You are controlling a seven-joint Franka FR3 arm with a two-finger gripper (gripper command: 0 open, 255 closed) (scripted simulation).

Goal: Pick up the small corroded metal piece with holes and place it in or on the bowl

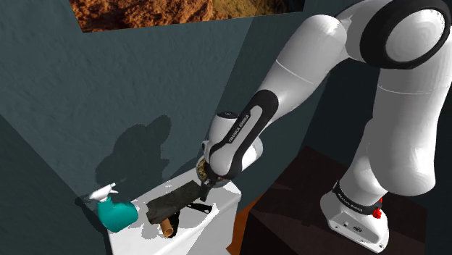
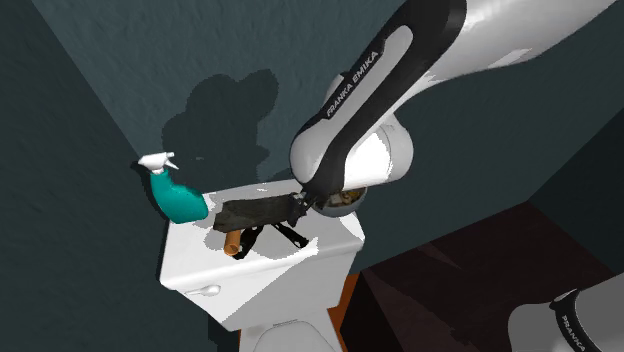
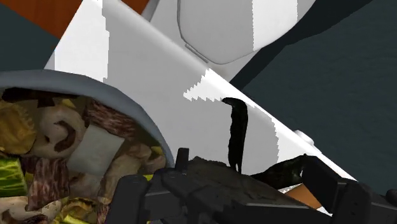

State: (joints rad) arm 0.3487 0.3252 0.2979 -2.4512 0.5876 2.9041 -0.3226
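The pick-up half of the task looks done. The black two-finger tool [image 3: 245, 184] is clenched on the small, dark, rough-surfaced corroded metal piece [image 3: 216, 175], which lies across the gap between the fingers. In the second exterior view the piece [image 2: 255, 212] sticks out sideways from the tool [image 2: 300, 205]. It appears to hang just above the white toilet cistern lid [image 2: 300, 262] rather than resting on it, though whether its far end touches anything I cannot tell.

What is left, in my judgement, is the carry and the release. The round grey-rimmed bowl [image 3: 137, 114], its inside mottled brown, cream and yellow, sits just beside the tool on the opposite side from the piece's free end. Nothing from the task lies in it yet. The move should be short, since the bowl is close by.

A short brown cylinder [image 2: 235, 243] lies on the lid below the held piece. A teal spray bottle with a white nozzle [image 2: 178, 198] stands beyond the piece's free end, away from the tool.
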